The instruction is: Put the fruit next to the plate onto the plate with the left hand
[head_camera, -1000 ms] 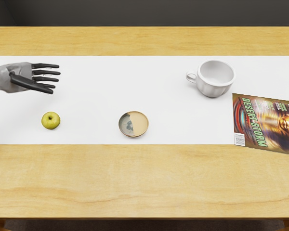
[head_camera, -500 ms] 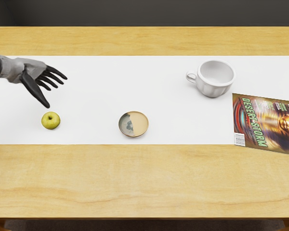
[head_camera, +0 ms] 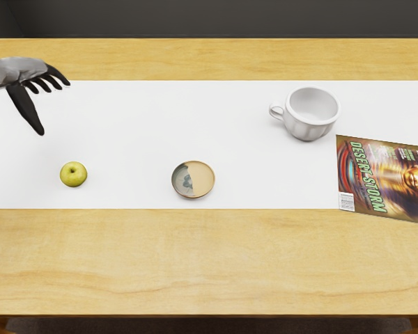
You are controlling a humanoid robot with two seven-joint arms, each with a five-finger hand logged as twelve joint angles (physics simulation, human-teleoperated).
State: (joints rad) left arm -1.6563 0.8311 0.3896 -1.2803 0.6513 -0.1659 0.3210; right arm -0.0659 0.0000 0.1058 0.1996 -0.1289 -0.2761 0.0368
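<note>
— Left hand (head_camera: 19,74), how much of it shows?
— Only the hand and a stub of grey wrist; the rest of the arm is cut off by the picture's left edge. It sits at the far left, over the seam where the white table runner (head_camera: 146,125) meets the bare wood of the table (head_camera: 209,264).
— And its pose?
— Wide open, holding nothing. Four dark fingers (head_camera: 56,74) fan out toward the right, and the thumb (head_camera: 26,111) juts down toward the near side. Whether it touches the cloth or hangs above it, I cannot tell.
— The fruit?
— A yellow-green apple (head_camera: 74,174) sits on the runner, stem dimple up, well apart from the hand and nearer the front. The small plate (head_camera: 203,182) lies to its right on the same cloth, apart from it; its glaze pattern is too small to make out.
— Anything else cut off?
— A Desert Storm magazine (head_camera: 376,177), lying tilted, runs out past the right edge. A white cup (head_camera: 310,124) stands behind it, handle pointing left
</note>
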